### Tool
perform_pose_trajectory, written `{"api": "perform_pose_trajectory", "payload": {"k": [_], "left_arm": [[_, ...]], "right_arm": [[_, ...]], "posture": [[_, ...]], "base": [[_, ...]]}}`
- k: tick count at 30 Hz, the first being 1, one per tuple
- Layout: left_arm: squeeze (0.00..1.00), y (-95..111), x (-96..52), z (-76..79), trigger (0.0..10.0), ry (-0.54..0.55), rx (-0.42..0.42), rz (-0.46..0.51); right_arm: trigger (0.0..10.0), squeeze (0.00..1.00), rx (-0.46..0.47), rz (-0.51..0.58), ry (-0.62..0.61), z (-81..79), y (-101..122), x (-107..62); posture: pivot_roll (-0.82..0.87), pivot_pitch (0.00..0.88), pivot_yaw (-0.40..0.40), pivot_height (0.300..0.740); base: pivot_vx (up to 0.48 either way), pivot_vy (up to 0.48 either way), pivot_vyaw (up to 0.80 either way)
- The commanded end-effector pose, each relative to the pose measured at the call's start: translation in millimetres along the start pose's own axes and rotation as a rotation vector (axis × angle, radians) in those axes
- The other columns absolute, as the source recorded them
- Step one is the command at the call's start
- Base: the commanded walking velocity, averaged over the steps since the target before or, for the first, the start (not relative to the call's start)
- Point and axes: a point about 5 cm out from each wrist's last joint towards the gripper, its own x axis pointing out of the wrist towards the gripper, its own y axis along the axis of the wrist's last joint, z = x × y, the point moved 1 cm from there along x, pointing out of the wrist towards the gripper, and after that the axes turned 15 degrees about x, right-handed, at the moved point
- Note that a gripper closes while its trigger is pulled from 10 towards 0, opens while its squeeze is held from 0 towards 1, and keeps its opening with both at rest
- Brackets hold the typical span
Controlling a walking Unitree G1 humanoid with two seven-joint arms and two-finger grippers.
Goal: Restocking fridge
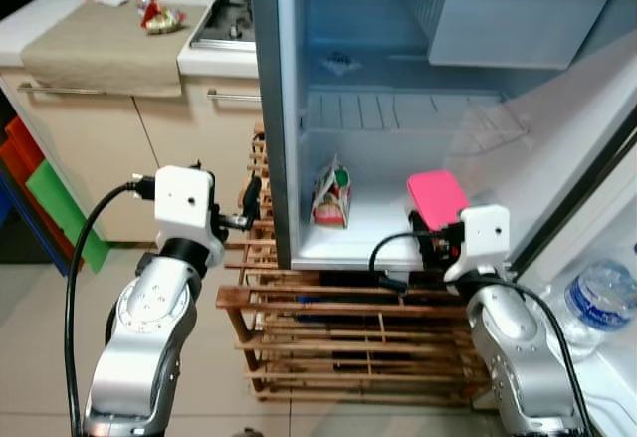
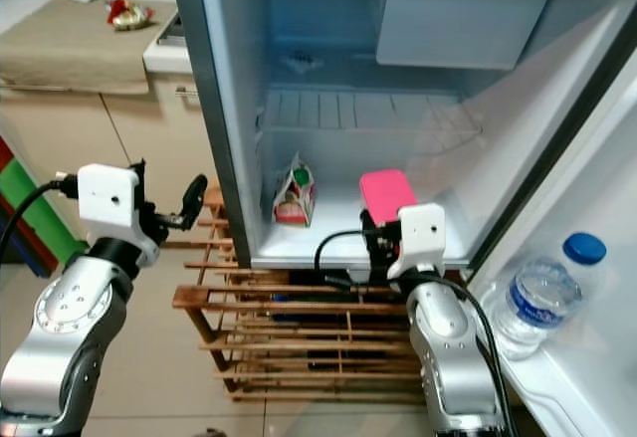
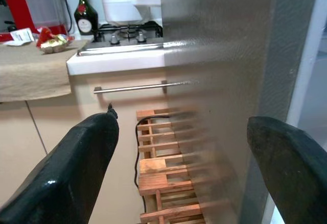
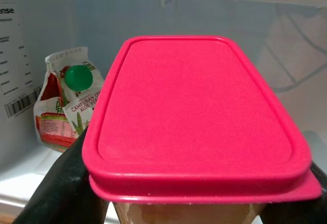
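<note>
Inside fridge, right end effector, pink-lidded container

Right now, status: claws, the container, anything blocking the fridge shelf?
Right claw shut on pink-lidded container, at the fridge's bottom shelf. Left claw open, idle beside the fridge wall. Juice carton stands left on shelf, apart from the container.

Pink-lidded container, green-capped red-and-white carton, blue-capped clear bottle.

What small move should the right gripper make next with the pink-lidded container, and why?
Probably ease it forward and set it down: the right gripper holds the pink-lidded container at the fridge's bottom shelf, with bare space beside the carton.
</note>
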Motion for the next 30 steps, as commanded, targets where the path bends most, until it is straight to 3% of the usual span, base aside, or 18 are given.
{"api": "perform_pose_trajectory", "payload": {"k": [1,9,12,16,21,26,30], "left_arm": [[0.00,0.9,0.8,1.0,10.0,-0.009,0.006,0.001],[0.00,0.6,0.0,0.0,10.0,-0.007,0.005,0.000],[0.00,7.8,2.2,4.2,10.0,-0.092,0.001,0.063],[0.00,10.2,4.8,-3.2,10.0,-0.123,0.045,0.080],[0.00,5.9,-10.1,-5.0,10.0,-0.180,0.055,0.051],[0.00,3.6,-33.7,7.1,10.0,-0.270,0.116,0.029],[0.00,3.5,-39.6,7.7,10.0,-0.279,0.144,0.027]], "right_arm": [[10.0,0.00,-0.014,0.014,-0.014,3.7,3.4,4.1],[10.0,0.00,-0.018,0.017,0.008,-2.0,3.5,16.5],[10.0,0.00,-0.004,0.013,0.027,-13.0,-1.8,31.3],[10.0,0.00,0.016,-0.008,0.034,-24.7,-10.4,48.9],[10.0,0.00,0.024,-0.020,0.040,-33.6,-15.9,59.2],[10.0,0.00,0.016,-0.011,0.003,-39.9,-23.7,68.2],[10.0,0.00,0.012,-0.002,-0.010,-40.9,-23.6,69.9]], "posture": [[0.03,0.000,-0.007,0.740],[0.04,0.000,-0.010,0.740],[0.06,0.000,-0.017,0.740],[0.12,0.000,-0.018,0.740],[0.17,0.034,-0.010,0.740],[0.22,0.112,0.011,0.740],[0.23,0.134,0.019,0.740]], "base": [[0.000,0.000,0.00],[0.000,0.000,0.00],[0.000,0.000,0.00],[0.000,0.000,0.00],[0.000,0.000,0.00],[0.000,0.000,0.00],[0.000,0.000,0.00]]}}
